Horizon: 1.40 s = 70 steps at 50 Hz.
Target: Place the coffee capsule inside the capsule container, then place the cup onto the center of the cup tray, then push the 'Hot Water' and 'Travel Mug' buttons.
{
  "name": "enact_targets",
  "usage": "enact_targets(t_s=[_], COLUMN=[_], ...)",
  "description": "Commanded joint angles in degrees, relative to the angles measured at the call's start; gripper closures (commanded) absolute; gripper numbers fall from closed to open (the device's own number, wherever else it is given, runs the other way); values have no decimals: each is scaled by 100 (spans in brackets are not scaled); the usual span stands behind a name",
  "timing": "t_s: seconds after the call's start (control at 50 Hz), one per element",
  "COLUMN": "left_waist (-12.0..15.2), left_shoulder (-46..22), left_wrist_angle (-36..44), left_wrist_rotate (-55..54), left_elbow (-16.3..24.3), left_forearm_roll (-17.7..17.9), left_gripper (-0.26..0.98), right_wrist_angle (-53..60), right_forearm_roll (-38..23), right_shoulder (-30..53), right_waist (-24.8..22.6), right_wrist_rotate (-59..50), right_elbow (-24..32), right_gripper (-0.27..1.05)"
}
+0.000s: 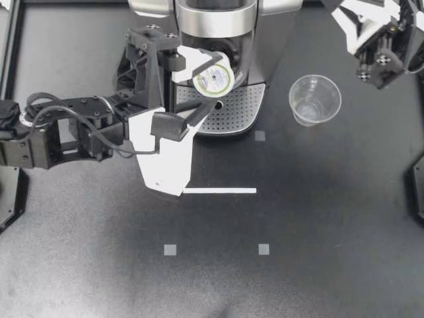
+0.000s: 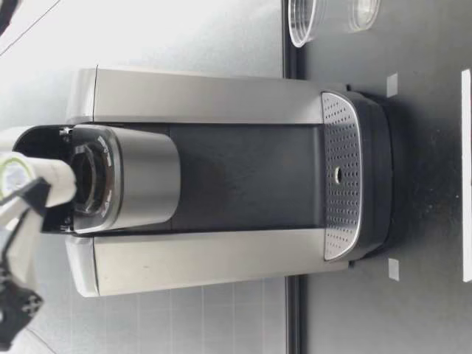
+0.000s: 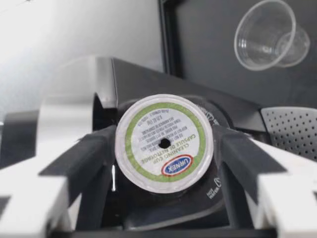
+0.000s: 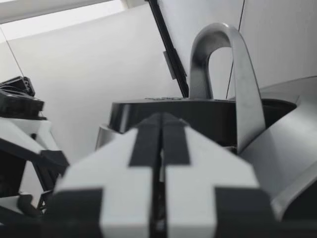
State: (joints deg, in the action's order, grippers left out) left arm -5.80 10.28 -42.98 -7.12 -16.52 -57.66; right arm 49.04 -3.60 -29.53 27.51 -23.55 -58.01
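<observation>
The table is a flat black surface point(image 1: 318, 225) with small grey square marks point(image 1: 170, 250) and one white tape strip point(image 1: 219, 191) in front of the silver and black coffee machine point(image 1: 212, 20). Behind the machine there is a plain light wall.

My left arm comes in from the side of the machine and bends toward its front, so my left gripper point(image 1: 209, 83) stands over the perforated metal cup tray point(image 1: 242, 106). My right gripper point(image 1: 368, 70) hangs in the air beside the machine's far corner. In the right wrist view its two fingers point(image 4: 143, 148) are pressed together with nothing between them, and the machine's curved silver handle point(image 4: 223, 74) is just ahead of them.

The round coffee capsule with a white foil lid and a green ring point(image 1: 213, 78) is gripped by the left fingers point(image 3: 89, 153) from two sides. It is at the mouth of the machine's open capsule container point(image 2: 88, 177), high above the tray, and I cannot tell if it touches the container.

The clear plastic cup point(image 1: 315, 99) stands upright on the table near the machine, beside the tray.
</observation>
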Motion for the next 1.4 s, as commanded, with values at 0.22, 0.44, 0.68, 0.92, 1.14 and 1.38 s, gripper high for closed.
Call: enact_targets(t_s=[0.22,0.44,0.68,0.92,1.14,1.38], left_waist=[149,246,272,272,272,237], left_shoulder=[97,35,-70,-97,-62,26], left_wrist_angle=[202,281,281,255,229,325], left_wrist_rotate=[-88,-88,-97,-123,-114,-272], left_elbow=[53,44,44,62,44,-44], left_forearm_roll=[-53,-53,-53,-53,-79,-97], left_gripper=[29,28,22,-1,0,0], right_wrist_angle=[44,44,44,44,44,44], right_forearm_roll=[18,18,18,18,18,35], right_shoulder=[-70,-70,-70,-79,-79,-53], right_waist=[-26,-26,-26,-26,-35,-26], right_wrist_rotate=[0,0,0,0,-9,0], right_elbow=[35,35,35,0,-9,88], right_gripper=[69,69,69,69,69,69])
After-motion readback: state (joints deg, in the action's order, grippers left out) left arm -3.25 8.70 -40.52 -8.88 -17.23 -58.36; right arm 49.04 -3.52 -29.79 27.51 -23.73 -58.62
